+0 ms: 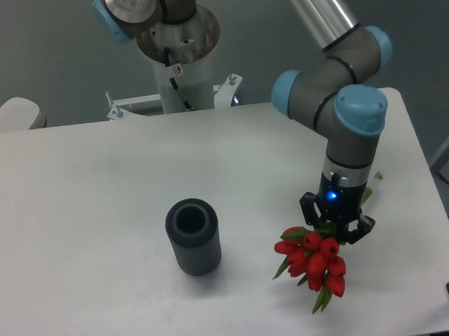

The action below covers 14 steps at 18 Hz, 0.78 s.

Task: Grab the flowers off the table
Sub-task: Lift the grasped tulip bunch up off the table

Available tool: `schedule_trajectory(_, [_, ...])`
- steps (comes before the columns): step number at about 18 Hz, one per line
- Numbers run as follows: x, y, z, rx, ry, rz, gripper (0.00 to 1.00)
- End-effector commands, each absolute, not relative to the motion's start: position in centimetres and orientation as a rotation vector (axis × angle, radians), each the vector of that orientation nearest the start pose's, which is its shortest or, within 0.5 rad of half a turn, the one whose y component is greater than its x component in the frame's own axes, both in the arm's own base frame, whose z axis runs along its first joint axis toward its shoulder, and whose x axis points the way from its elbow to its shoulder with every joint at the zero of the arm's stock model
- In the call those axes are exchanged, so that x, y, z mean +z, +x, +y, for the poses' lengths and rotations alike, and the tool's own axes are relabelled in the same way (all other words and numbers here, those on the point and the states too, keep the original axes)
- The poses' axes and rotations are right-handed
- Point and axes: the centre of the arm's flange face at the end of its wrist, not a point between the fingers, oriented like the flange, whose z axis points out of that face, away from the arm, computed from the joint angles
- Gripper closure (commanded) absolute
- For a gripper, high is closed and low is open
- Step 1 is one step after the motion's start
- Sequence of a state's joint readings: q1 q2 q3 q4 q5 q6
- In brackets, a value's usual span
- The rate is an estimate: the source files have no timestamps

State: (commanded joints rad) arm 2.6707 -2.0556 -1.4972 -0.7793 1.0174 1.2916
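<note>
From the fixed camera, the gripper (338,226) is pointing down over the right part of the table (81,199), its jaws clenched on the stems of the flowers (314,260). The red tulip heads are hanging out below and to the left of the fingers, green leaves trailing under them; whether any are touching the tabletop cannot be told. A dark grey ribbed vase (193,237) is standing upright, well apart to the left.
</note>
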Motion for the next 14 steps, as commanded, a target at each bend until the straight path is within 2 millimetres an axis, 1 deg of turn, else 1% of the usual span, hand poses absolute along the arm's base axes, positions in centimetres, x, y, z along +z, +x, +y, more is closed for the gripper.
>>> schedule_trajectory(2, [36.5,-51.9,47.9,0.18,-2.379,0.385,0.64])
schedule_trajectory(5, [38.7,-51.7,47.8,0.095,-2.236,0.335,0.64])
schedule_trajectory(6, [39.4,-52.0,47.3,0.076,-2.194,0.313,0.64])
schedule_trajectory(7, [39.9,-52.6,46.5,0.062,-2.16,0.29,0.64])
schedule_trajectory(9, [40.3,-53.0,45.7,0.024,-2.104,0.262,0.64])
schedule_trajectory(11, [41.0,-52.8,45.7,-0.026,-2.072,0.206,0.64])
schedule_trajectory(14, [42.6,-52.5,45.2,-0.058,-2.05,0.147,0.64])
